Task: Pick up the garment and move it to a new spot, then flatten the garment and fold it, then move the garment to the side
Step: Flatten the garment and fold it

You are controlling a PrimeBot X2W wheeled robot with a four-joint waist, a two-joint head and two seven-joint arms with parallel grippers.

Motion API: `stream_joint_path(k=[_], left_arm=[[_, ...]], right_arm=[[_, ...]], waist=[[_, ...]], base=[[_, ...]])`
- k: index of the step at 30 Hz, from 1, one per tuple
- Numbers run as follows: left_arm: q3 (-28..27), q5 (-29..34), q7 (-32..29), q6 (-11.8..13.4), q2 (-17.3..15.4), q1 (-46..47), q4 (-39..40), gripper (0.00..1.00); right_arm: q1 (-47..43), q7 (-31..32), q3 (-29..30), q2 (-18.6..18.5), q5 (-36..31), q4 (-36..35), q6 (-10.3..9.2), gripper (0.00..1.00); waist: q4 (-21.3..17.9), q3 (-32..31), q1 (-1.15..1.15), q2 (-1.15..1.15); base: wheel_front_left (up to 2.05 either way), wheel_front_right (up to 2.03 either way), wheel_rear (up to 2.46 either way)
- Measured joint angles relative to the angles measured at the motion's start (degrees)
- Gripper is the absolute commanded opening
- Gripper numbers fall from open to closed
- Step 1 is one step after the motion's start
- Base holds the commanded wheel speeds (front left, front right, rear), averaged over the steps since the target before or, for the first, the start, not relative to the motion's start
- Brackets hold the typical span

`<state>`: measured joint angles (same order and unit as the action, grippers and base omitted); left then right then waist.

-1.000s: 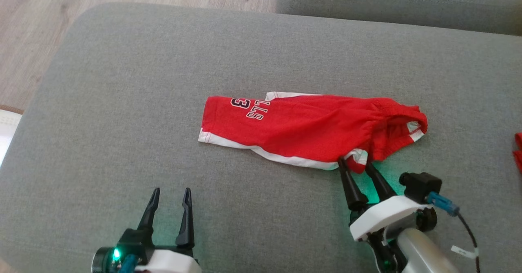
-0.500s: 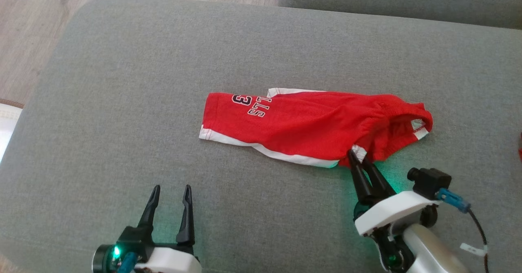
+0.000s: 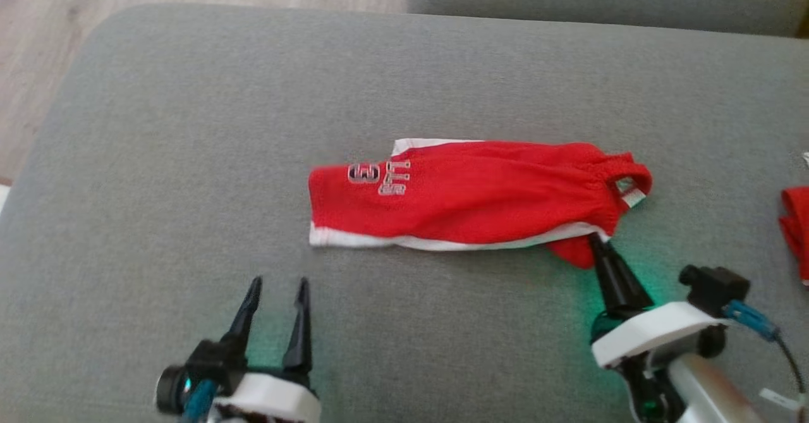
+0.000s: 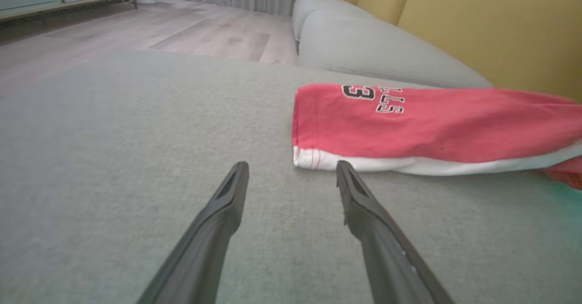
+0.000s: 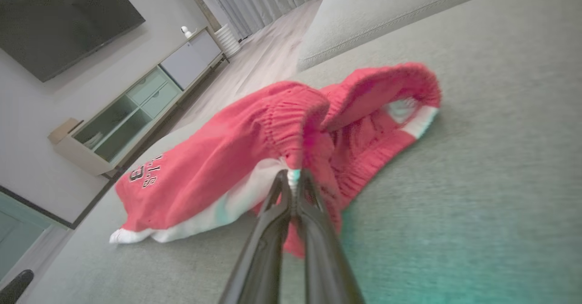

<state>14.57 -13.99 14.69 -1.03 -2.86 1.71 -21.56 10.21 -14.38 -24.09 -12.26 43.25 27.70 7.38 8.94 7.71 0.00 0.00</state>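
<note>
The red shorts (image 3: pixel 468 198) lie in the middle of the grey sofa cushion (image 3: pixel 189 126), leg end to the left and stretchy waist end to the right. The right jaws are squeezed shut on a tiny bit of cloth at the near edge, close to the waist. In the right wrist view only a small nip of trim sits between the very tips of the fingers (image 5: pixel 268 231). The left jaws are wide open and hold nothing (they wait near the white leg hem, not touching it).

The hold is so small that the cloth could slip out when the arm lifts. It may also be only one layer, so the shorts could hang twisted and bunch up. If they swing too far right, they could land on the other red cloth (image 3: pixel 795 220).
</note>
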Motion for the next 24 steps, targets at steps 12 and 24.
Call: stream_joint_path(k=[12,24], left_arm=[[4.81,-6.69,0.00,-5.61,0.07,8.22,-12.13,1.00],[10.01,-13.34,0.20,-6.12,0.15,13.83,-16.31,1.00]], right_arm=[[-0.26,0.01,1.53,-2.98,-1.97,-2.98,0.00,0.00],[1.60,0.00,0.35,-2.97,-1.98,-3.85,0.00,0.00]], waist=[[-5.94,2.22,0.00,0.00],[-8.68,5.19,0.00,0.00]], base=[[0.00,0.00,0.00],[0.00,0.00,0.00]])
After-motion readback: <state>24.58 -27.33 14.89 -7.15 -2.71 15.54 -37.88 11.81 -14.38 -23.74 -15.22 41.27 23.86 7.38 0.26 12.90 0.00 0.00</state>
